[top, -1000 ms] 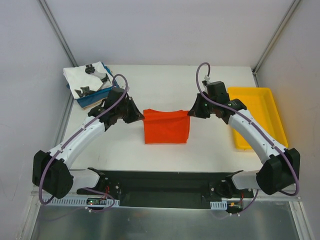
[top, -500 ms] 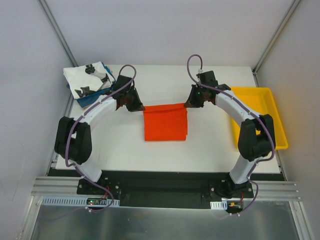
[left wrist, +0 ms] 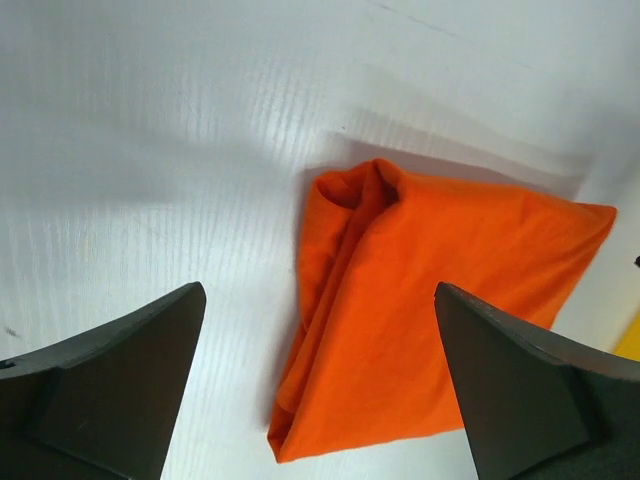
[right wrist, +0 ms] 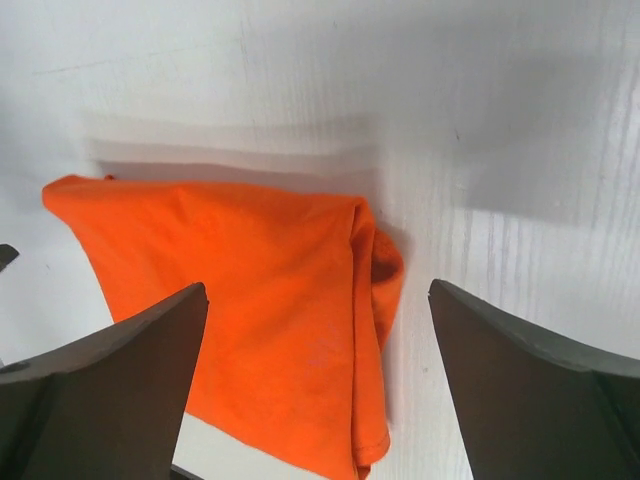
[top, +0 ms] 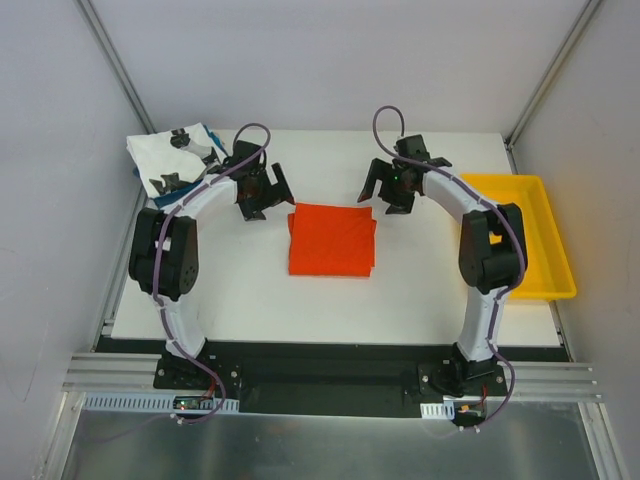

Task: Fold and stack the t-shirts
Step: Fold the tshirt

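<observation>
Fingers: left fingers (top: pixel 268 196) and right fingers (top: pixel 386 196) spread wide, holding nothing.
Orange-red tee (top: pixel 332 240): folded, mid-surface (top: pixel 230 290), between them.
Remaining: probably stacking it on white printed tee (top: pixel 172 158), far-left corner.

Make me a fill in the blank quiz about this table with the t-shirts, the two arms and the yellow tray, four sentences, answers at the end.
1. The folded tee in the middle of the table is ____ in colour.
2. The fingers of the left gripper and the right gripper both stand ____.
3. The yellow tray sits on the robot's ____ side.
4. The white printed tee lies at the table's far ____ corner.

Missing words: orange; open; right; left
</observation>
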`<state>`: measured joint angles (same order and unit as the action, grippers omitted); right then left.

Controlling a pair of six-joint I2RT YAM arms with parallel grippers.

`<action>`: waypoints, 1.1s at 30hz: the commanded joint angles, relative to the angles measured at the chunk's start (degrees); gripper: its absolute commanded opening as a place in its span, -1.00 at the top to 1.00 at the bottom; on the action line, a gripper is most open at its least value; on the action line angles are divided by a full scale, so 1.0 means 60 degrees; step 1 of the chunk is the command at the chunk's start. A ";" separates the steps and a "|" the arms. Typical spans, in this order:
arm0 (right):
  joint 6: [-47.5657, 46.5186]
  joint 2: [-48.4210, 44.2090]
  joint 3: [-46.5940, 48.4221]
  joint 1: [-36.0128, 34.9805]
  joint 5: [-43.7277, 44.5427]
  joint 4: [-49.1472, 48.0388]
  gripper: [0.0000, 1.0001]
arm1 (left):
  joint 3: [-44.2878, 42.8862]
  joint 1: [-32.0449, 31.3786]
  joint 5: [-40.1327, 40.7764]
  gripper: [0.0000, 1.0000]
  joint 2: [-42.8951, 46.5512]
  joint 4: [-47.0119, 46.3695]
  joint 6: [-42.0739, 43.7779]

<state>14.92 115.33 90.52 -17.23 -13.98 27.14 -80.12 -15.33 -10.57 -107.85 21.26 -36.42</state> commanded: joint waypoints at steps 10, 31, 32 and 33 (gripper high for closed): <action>-0.0259 -0.6077 -0.4961 -0.1433 0.0702 -0.0625 -0.93 | 0.2468 -0.0594 -0.0963 -0.99 0.2901 -0.0423 -0.0155; 0.0590 -1.3845 -0.9022 -0.2372 0.5141 0.0823 -0.93 | 0.1547 -0.1223 -0.0305 -0.85 -0.0465 -0.0540 0.0680; 0.0575 -1.3802 -0.9051 -0.2357 0.5128 0.0853 -0.93 | 0.1488 -0.1282 -0.0159 -0.78 -0.0554 -0.0554 0.0637; 0.0561 -1.3801 -0.9081 -0.2357 0.5127 0.0868 -0.93 | 0.1372 -0.1311 -0.0085 -0.74 -0.0758 -0.0525 0.0607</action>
<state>17.63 32.47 36.18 -31.22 13.23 29.95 -70.46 -21.45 -14.41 -107.85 17.39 -33.41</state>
